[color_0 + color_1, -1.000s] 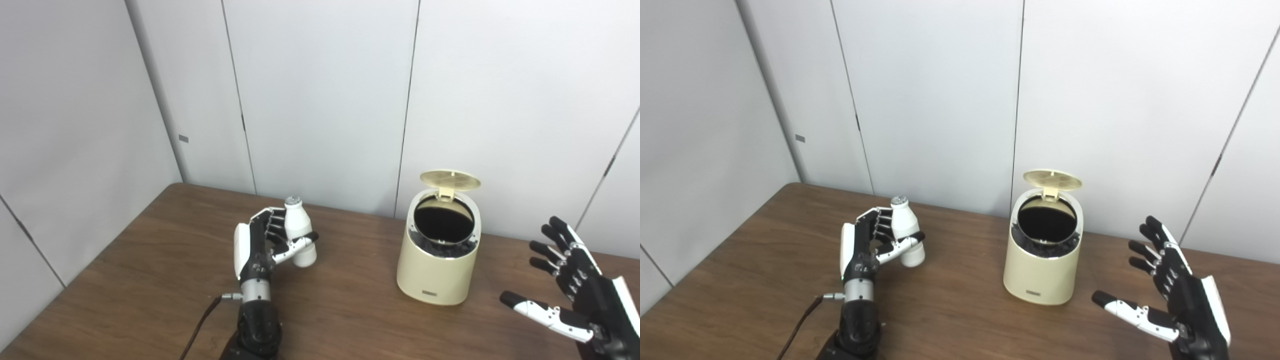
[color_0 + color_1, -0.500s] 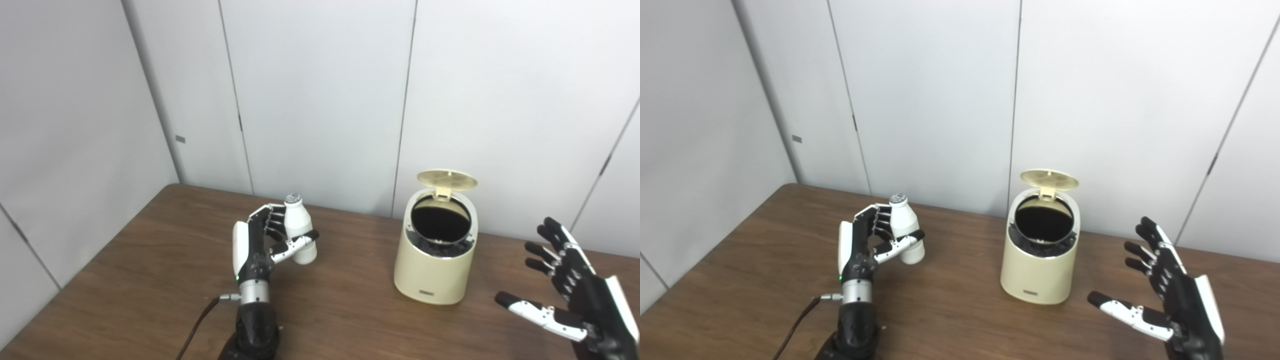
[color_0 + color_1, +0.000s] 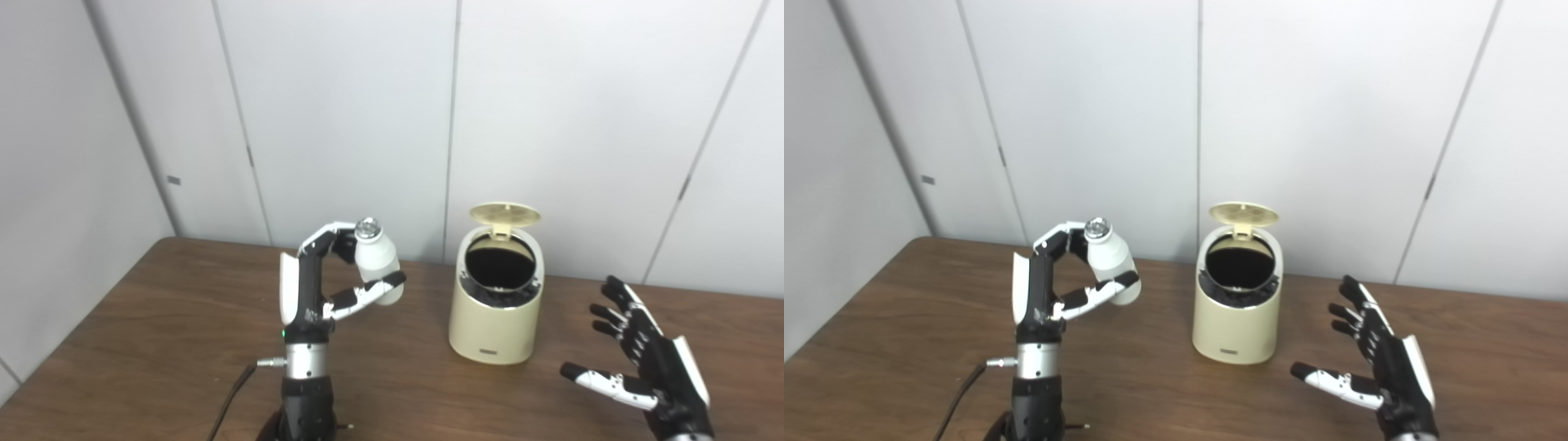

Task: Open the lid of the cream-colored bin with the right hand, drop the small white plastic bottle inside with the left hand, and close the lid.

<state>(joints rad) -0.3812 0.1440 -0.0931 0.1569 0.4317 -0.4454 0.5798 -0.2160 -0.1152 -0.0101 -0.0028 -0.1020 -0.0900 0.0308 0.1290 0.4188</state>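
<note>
The left robot hand (image 3: 334, 278) has lifted the white bottle (image 3: 375, 260), clamped tilted, clear of the table, beside the open-lidded bin (image 3: 497, 306); the right robot hand (image 3: 643, 367) waits splayed, and off-centre release could glance off the rim.

Light is even and fairly bright, soft and diffuse from overhead — no hard-edged shadows anywhere. The cream-colored bin (image 3: 496, 306) throws only a faint, short shadow onto the table (image 3: 153, 343) at its base, and its open mouth reads as mostly black, with crumpled dark liner visible just inside the rim. Left of the bin, the wood carries a pale, broad sheen rather than sharp glare. Behind the bin the wall panels (image 3: 343, 110) look flat grey-white, slightly dimmer toward the left. Both views are mildly soft overall — fine edges are a little smeared, colours muted.
</note>
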